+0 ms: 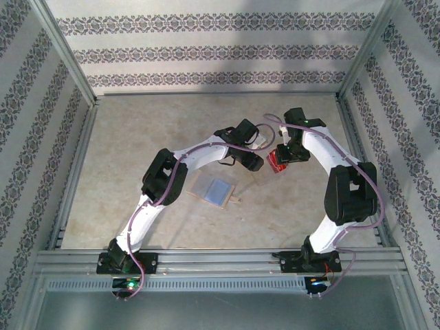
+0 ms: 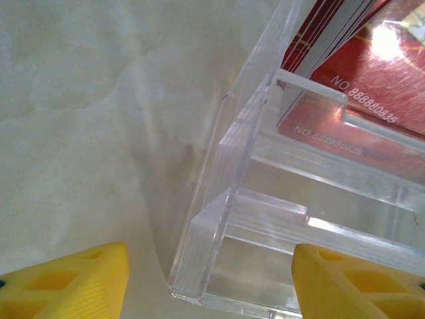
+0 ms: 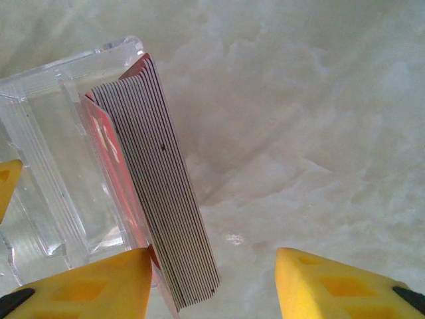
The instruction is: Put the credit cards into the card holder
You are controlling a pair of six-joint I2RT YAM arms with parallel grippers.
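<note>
Two red credit cards (image 2: 398,93) each bear white print: "NO." then digits starting 88888.

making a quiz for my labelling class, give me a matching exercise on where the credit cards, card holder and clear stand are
Things:
1 credit cards
2 card holder
3 clear stand

Places:
a flat on the table beside the left arm
b has the red stack standing in it
c between the right gripper fingers

Pairs: 1-c, 2-a, 3-b
</note>
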